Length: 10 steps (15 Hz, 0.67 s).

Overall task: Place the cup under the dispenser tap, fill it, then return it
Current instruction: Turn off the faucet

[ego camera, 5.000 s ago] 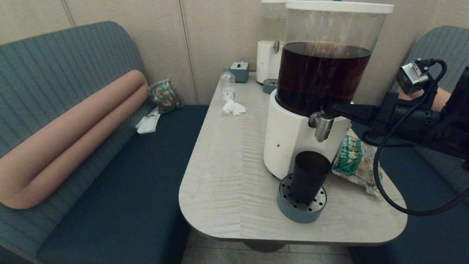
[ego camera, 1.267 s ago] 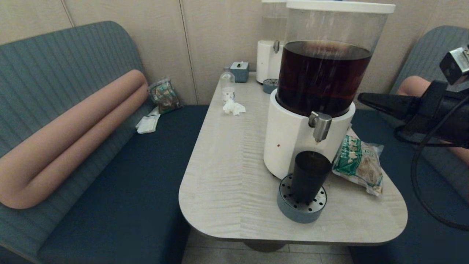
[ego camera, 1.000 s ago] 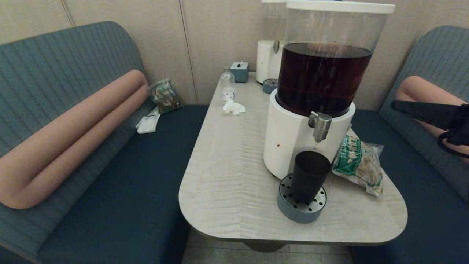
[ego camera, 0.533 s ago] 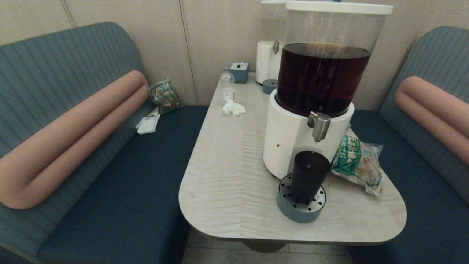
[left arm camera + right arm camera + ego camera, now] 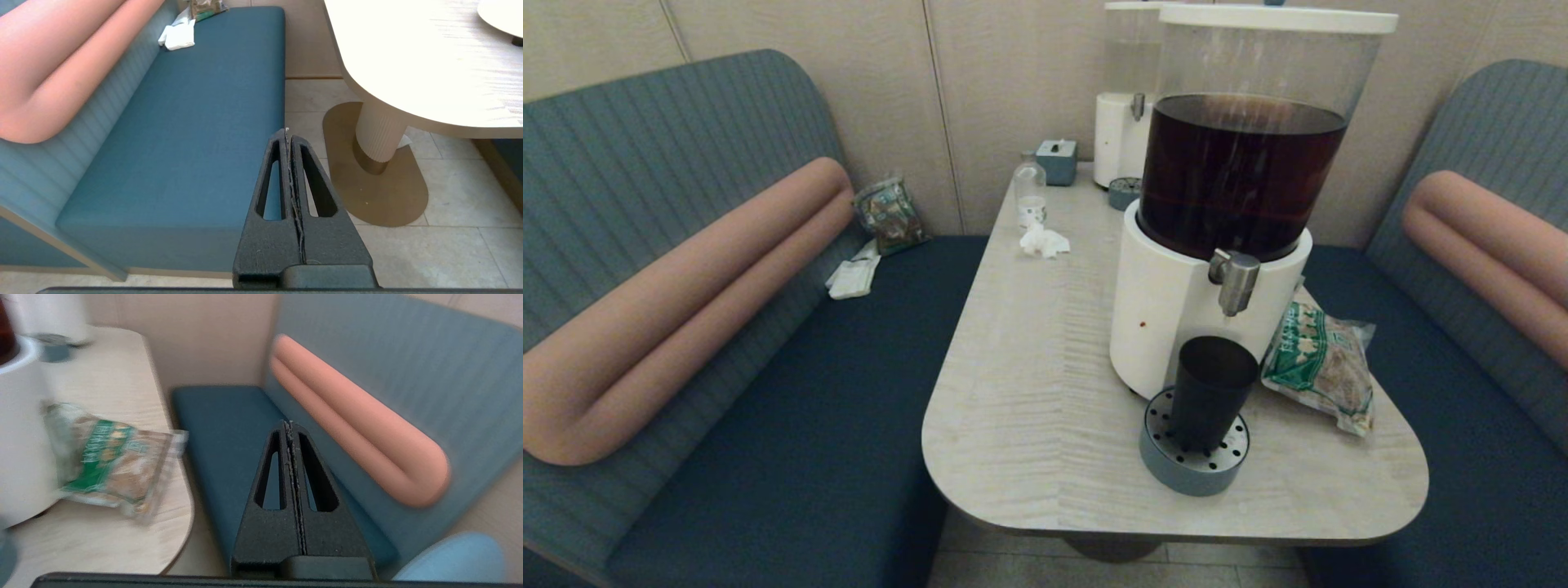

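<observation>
**Cup on drip tray under tap; both grippers clear of the table**

- Cup (image 5: 1213,392): dark tumbler, upright on the round perforated drip tray (image 5: 1194,467), directly below the tap (image 5: 1236,280). Placed there to catch the pour; its fill level cannot be read from the head view. No stream shows at the spout.
- Tap: short silver spout on the white base of the dispenser (image 5: 1225,204), whose clear tank holds dark brown liquid. Nothing touches it.
- Right gripper (image 5: 290,426): fingers pressed together, holding nothing. Absent from the head view; its wrist view places it off the table's edge, over the bench (image 5: 220,428) on that side, with the snack bag (image 5: 114,465) and the dispenser base nearby. Judged: stood off from the tap, with the cup's return not yet begun.
- Left gripper (image 5: 287,134): fingers closed, empty, parked low beside the table (image 5: 408,53), over the other bench and floor. Idle.
- Snack bag (image 5: 1319,363): lies against the dispenser base, just beside the cup; a likely obstacle to a side approach for the pick-up.
- Remaining, by judgement: regrasp the cup, lift it off the tray, return it.
</observation>
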Motion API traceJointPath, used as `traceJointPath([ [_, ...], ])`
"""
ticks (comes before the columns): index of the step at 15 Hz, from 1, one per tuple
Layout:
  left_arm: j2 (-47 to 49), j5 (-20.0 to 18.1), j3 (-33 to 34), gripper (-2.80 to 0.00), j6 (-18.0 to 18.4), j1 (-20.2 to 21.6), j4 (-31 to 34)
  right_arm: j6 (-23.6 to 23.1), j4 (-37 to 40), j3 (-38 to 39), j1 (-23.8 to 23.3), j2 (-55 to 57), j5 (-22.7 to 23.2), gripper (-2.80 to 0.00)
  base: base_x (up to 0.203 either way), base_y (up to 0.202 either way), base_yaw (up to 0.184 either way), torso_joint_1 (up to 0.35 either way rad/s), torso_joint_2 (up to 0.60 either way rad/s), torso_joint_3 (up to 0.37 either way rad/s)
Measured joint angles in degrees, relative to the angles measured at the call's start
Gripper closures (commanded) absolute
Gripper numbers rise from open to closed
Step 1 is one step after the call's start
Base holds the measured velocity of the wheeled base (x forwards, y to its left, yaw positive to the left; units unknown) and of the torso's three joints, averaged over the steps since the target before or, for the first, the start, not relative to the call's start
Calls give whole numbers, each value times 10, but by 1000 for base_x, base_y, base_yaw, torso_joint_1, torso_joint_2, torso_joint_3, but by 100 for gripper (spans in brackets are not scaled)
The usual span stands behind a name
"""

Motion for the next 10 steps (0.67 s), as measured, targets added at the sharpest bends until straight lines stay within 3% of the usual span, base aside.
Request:
traceJointPath([
  [3,0,0,0,0,0,0,0,4,-8,55,-13,-53,80,0,0,0,0,0,0,0],
  [7,0,0,0,0,0,0,0,12,-87,152,10,-85,235,0,0,0,0,0,0,0],
  [8,0,0,0,0,0,0,0,13,-88,163,33,-88,253,0,0,0,0,0,0,0],
  [10,0,0,0,0,0,0,0,9,-100,198,69,-91,248,0,0,0,0,0,0,0],
])
